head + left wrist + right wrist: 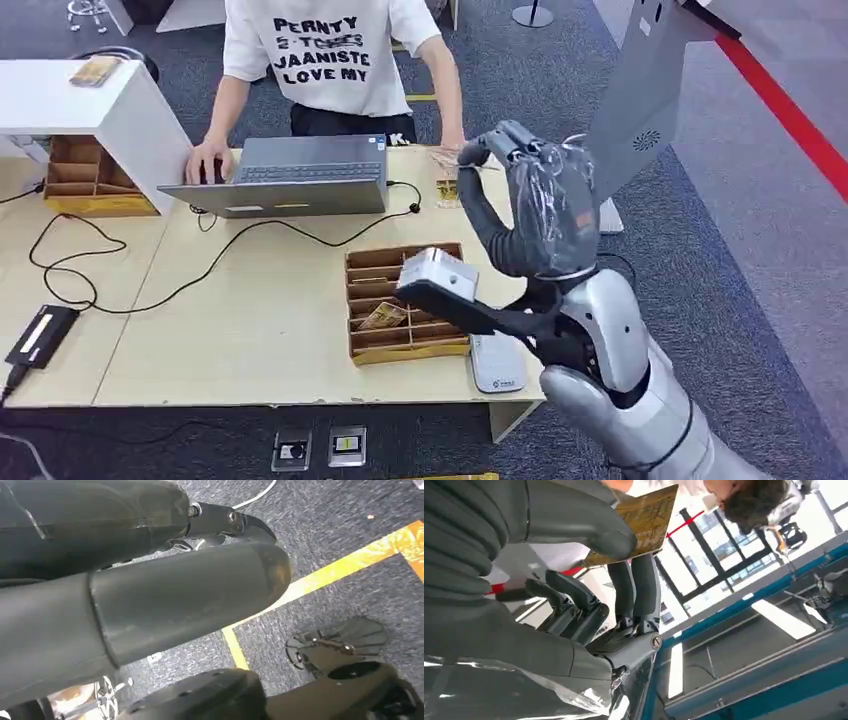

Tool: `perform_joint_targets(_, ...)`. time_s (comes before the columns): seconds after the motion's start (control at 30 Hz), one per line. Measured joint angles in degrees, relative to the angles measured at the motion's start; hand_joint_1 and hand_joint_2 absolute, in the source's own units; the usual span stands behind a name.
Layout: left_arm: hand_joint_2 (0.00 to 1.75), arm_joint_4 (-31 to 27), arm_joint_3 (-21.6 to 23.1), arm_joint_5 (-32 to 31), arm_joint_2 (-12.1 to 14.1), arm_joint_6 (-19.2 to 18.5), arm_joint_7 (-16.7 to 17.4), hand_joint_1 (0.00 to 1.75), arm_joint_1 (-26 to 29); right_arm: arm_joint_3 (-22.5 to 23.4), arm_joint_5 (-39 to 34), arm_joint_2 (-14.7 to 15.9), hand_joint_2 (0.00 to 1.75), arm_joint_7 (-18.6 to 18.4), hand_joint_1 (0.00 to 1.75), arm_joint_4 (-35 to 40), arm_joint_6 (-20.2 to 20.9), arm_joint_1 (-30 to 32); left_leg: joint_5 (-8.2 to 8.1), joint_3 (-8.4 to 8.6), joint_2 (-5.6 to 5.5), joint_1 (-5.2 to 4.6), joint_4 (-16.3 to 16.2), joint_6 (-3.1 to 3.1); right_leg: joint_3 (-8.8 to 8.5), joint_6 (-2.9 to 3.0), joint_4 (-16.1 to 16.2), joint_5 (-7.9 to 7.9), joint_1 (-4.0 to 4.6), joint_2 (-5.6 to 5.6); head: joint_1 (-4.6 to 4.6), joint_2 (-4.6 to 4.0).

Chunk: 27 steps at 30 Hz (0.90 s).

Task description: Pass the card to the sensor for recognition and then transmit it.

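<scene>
The right hand (pixel 535 205) is raised above the table's (pixel 260 330) right end, palm turned up and away; the right wrist view shows it pinching the card (pixel 644 522) between thumb and fingers (pixel 634 587), the other fingers curled below; so the card is already in the hand, held at the fingertips, its flat face tipped up and its long axis running across the fingers. In the head view the card itself is too small to pick out against the hand. The person (pixel 330 60) sits just beyond, at the laptop (pixel 295 175), so the card lies between hand and person. Which object is the sensor I cannot tell; the grey panel (pixel 650 90) stands just beside the hand, to its right. The left hand (pixel 150 580) hangs toward the floor (pixel 350 540), fingers loosely extended, nothing in them; the right is much the nearer to the job.
</scene>
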<state>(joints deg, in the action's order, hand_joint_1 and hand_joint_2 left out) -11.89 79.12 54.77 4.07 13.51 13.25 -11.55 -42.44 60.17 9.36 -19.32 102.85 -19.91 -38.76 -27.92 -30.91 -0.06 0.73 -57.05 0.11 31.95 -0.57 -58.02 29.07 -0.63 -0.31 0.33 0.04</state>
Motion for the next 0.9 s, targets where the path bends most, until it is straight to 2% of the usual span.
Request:
perform_joint_targets(0.3, 0.0, 0.0, 1.53, -1.18, -0.39, -0.2, 1.42, 0.0, -1.16, -2.19, -2.69, -7.74, 1.75, 0.39, 1.75, -22.47, -0.48, -12.6, 0.02, -0.05, -0.06, 0.0, -0.01, -0.02, 0.04, 0.0, -0.01, 0.0, 0.01, -0.03, 0.0, 0.0)
perform_joint_targets(0.43, 0.0, 0.0, 2.54, -1.4, -0.39, -0.2, 1.64, 0.0, -1.3, -2.82, -2.58, -10.34, 1.75, 0.2, 1.75, -30.93, -0.09, -15.84, 0.02, -0.05, -0.06, 0.0, -0.01, -0.02, 0.05, 0.0, 0.0, 0.0, 0.01, -0.03, 0.04, -0.02)
perform_joint_targets(0.63, 0.0, 0.0, 3.19, -2.3, -0.37, -0.5, 1.86, 0.0, -1.45, -3.3, -3.11, -11.94, 1.75, -0.94, 1.75, -39.25, 0.94, -19.69, 0.02, -0.05, -0.06, 0.0, -0.01, -0.02, 0.07, 0.0, 0.0, 0.0, 0.01, -0.02, 0.02, 0.0)
perform_joint_targets(0.87, 0.0, 0.0, 4.26, -2.86, -0.37, -0.72, 2.23, 0.0, -1.77, -3.3, -3.28, -12.29, 1.75, -1.51, 1.75, -45.96, 0.59, -20.5, 0.02, -0.02, -0.05, -0.01, -0.02, -0.02, 0.06, 0.0, 0.01, -0.01, 0.0, -0.01, 0.0, 0.0)
perform_joint_targets(0.9, 0.0, 0.0, 4.26, -2.86, -0.37, -0.74, 2.23, 0.0, -1.77, -3.3, -3.24, -12.26, 1.75, -1.51, 1.17, -46.3, 0.52, -20.47, 0.02, -0.02, -0.04, -0.01, -0.02, -0.02, 0.07, -0.01, 0.01, -0.02, 0.0, 0.02, 0.02, 0.0)
